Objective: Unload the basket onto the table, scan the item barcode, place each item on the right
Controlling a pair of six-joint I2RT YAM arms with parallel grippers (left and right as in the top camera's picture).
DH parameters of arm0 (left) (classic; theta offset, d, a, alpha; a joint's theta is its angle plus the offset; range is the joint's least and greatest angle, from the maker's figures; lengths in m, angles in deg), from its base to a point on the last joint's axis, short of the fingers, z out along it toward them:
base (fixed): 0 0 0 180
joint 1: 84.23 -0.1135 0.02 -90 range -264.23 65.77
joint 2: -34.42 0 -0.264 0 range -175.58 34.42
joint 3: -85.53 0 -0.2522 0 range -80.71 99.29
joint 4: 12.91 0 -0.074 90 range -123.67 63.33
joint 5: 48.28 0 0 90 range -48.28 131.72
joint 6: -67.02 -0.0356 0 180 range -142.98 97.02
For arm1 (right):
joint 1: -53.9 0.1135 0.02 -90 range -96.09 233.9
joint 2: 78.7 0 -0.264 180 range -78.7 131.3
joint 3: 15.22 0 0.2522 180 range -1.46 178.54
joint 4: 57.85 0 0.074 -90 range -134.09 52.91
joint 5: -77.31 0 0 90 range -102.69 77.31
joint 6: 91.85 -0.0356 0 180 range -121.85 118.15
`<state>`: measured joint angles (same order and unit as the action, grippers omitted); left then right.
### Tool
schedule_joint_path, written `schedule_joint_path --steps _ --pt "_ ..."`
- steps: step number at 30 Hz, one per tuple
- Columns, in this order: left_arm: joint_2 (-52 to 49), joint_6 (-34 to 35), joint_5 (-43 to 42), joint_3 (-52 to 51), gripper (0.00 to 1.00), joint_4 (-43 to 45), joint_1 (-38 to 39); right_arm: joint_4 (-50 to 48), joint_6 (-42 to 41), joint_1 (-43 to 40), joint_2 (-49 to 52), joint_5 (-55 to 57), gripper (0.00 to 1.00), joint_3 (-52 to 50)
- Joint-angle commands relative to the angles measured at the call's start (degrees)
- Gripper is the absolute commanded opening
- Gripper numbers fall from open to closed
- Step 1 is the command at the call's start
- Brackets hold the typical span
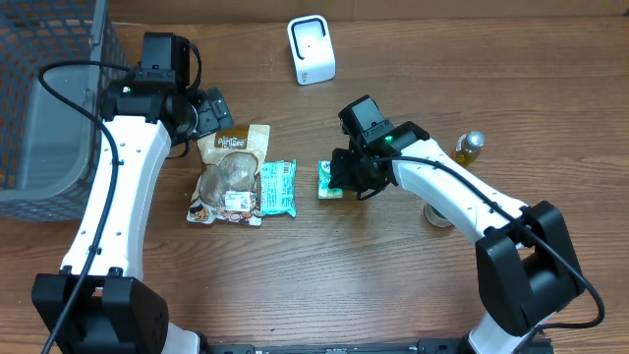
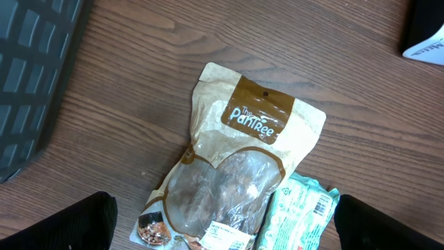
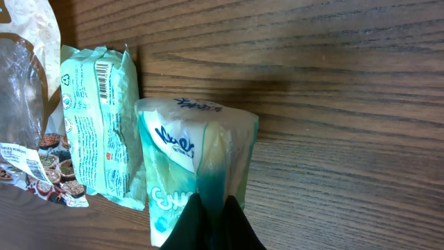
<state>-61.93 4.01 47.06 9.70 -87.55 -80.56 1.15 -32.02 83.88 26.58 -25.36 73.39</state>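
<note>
A small teal-and-white packet rests on the wooden table right of centre. My right gripper is shut on it. In the right wrist view the black fingertips pinch the packet's near edge, and no barcode shows on it. My left gripper hovers open over the top of a brown "Pantree" pouch. Its two fingers stand wide on either side of the pouch, touching nothing. A white scanner stands at the back.
A light green snack pack lies between the pouch and the held packet, a barcode on its end. A grey mesh basket fills the far left. A small oil bottle and a round container sit to the right.
</note>
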Motion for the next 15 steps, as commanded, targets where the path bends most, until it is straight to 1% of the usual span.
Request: schedule_joint_path --steps 1,5,7,15 --pt "0.3 -0.2 0.4 0.7 0.99 0.0 0.1 -0.1 0.2 -0.2 -0.9 0.0 0.04 -0.2" --pt "0.3 -0.2 0.4 0.7 0.99 0.0 0.1 0.2 0.2 -0.2 -0.9 0.0 0.05 -0.2" --pt "0.3 -0.2 0.4 0.7 1.0 0.0 0.1 0.3 0.2 -0.2 -0.9 0.0 0.08 -0.2" --pt "0.3 -0.2 0.4 0.7 1.0 0.0 0.1 0.4 0.2 -0.2 -0.9 0.2 0.08 -0.2"
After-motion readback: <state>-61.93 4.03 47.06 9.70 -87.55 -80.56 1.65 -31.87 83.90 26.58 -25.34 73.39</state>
